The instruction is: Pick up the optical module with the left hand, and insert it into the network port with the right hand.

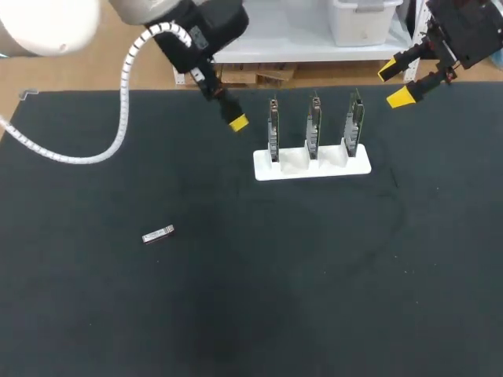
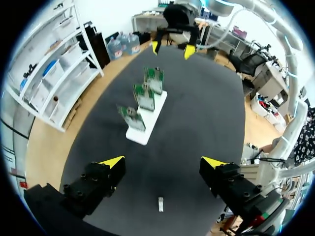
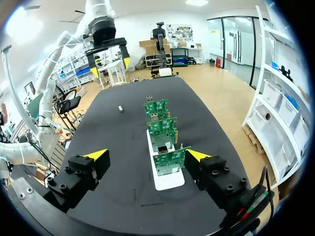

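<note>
Head view, left claw (image 2: 164,163) open over table (image 1: 78,314) rear, right claw (image 1: 394,84) open

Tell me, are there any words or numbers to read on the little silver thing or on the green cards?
No text here can be read.
Optical module: any label on it is too small to read.
Green boards in the white stand: any print is too small and blurred to read.
Black table: no writing shows on it.
</note>
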Available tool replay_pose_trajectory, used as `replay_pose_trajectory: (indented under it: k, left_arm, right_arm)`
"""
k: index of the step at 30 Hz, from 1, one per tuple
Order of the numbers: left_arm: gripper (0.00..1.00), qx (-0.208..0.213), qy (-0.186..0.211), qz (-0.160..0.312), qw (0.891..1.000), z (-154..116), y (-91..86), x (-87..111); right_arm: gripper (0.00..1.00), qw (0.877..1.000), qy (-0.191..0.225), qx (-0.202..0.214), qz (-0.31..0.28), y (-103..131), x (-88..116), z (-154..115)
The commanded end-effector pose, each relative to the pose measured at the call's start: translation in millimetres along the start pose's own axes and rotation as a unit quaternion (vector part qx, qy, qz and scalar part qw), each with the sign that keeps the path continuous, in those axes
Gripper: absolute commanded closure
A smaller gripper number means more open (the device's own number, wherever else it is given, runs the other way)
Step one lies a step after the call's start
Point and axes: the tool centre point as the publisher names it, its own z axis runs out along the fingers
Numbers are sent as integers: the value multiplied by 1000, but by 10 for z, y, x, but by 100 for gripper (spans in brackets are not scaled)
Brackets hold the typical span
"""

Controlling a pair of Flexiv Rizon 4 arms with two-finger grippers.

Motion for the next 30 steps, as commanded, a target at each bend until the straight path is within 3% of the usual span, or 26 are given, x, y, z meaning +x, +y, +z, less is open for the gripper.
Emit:
replay_pose_trajectory:
  k: [1, 18, 26, 28, 30]
  left_arm:
    - [0, -1, 27, -14, 1000, -20, -70, 161]
    - [0, 53, 115, -82, 988, 228, -261, 1177]
    - [0, 66, 159, -88, 981, 419, -404, 1437]
    - [0, 70, 160, -98, 980, 465, -421, 1507]
    - [0, 64, 136, -105, 983, 484, -425, 1553]
  right_arm:
    - [0, 1000, 0, 2, 0, 16, 1, 1]
    - [0, 1000, 0, 2, 0, 16, 1, 1]
    - [0, 1000, 0, 2, 0, 16, 1, 1]
    - [0, 1000, 0, 2, 0, 16, 1, 1]
    - [0, 1000, 0, 2, 0, 16, 1, 1]
